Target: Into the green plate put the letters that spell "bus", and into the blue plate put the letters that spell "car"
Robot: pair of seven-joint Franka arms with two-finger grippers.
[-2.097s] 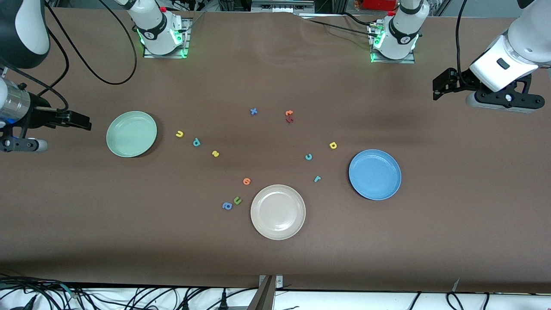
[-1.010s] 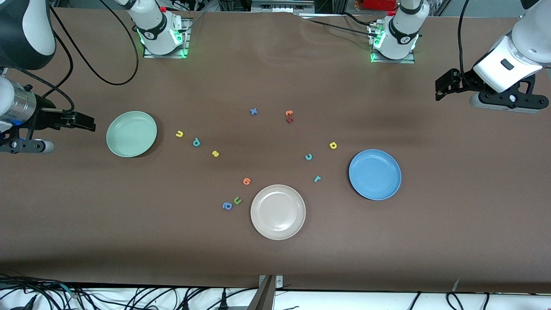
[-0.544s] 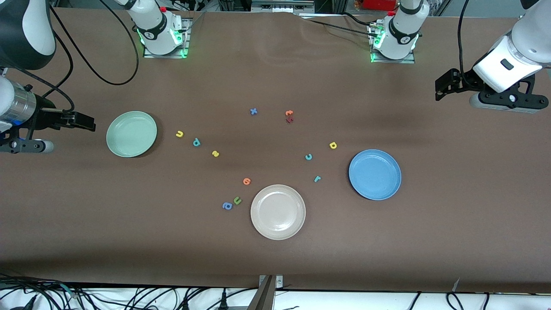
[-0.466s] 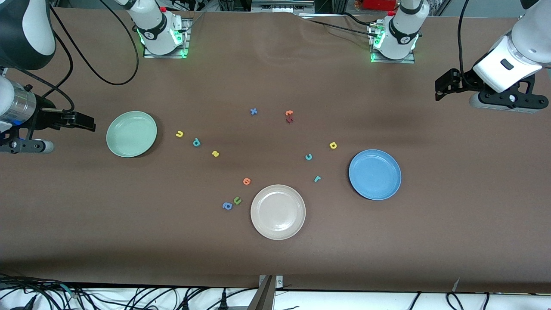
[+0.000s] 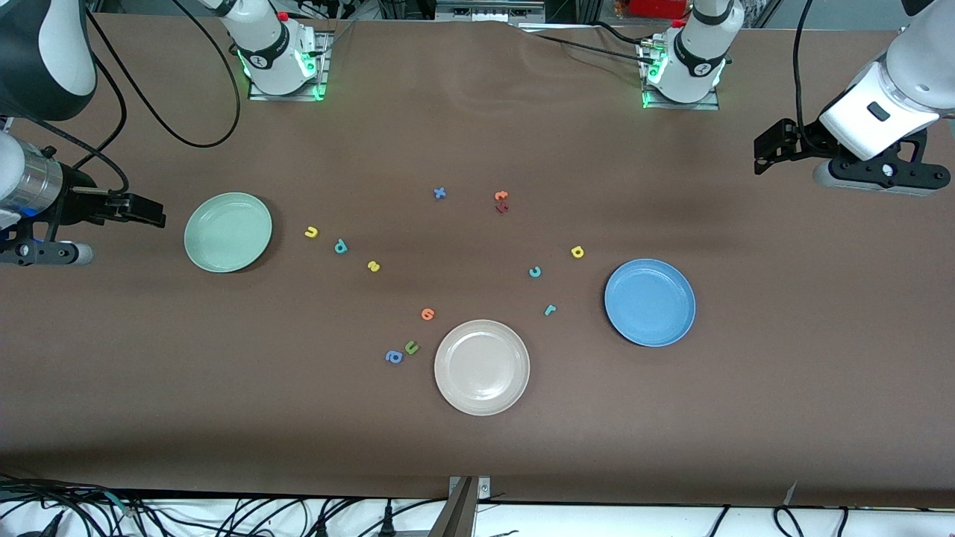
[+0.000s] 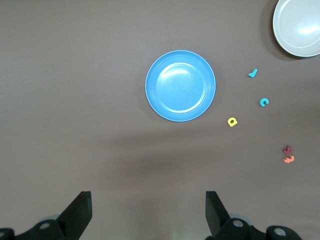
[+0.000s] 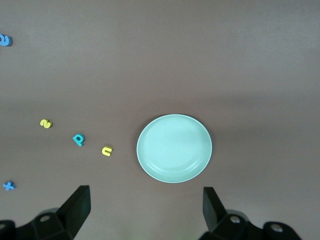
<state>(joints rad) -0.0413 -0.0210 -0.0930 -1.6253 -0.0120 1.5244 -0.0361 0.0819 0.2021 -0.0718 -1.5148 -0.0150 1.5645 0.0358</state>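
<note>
Right claw [image 5: 149, 212] hangs spread and empty over bare table at the right arm's end, off the green plate's [image 5: 227, 232] nine o'clock on the front camera's dial. My left claw [image 5: 762, 149] is spread and empty too, over the table at the left arm's end, at about one o'clock from the blue plate [image 5: 650, 302]. All three plates are empty, so I judge the first pick has not begun.

All the letters lie flat on the table. The yellow u [image 5: 311, 233], teal b [image 5: 340, 245] and yellow s [image 5: 374, 266] run out from the green plate's three o'clock toward four. The yellow a [image 5: 577, 252], teal c [image 5: 535, 272] and teal r [image 5: 550, 309] sit between ten and nine o'clock of the blue plate.

I would take the yellow u first, as it lies nearest the right claw's plate. These letters are small and thin, so I should come straight down with my fingers astride one letter and nearly touching the table. The green u [image 5: 411, 347] by the beige plate [image 5: 482, 367] is a decoy I must leave.
</note>
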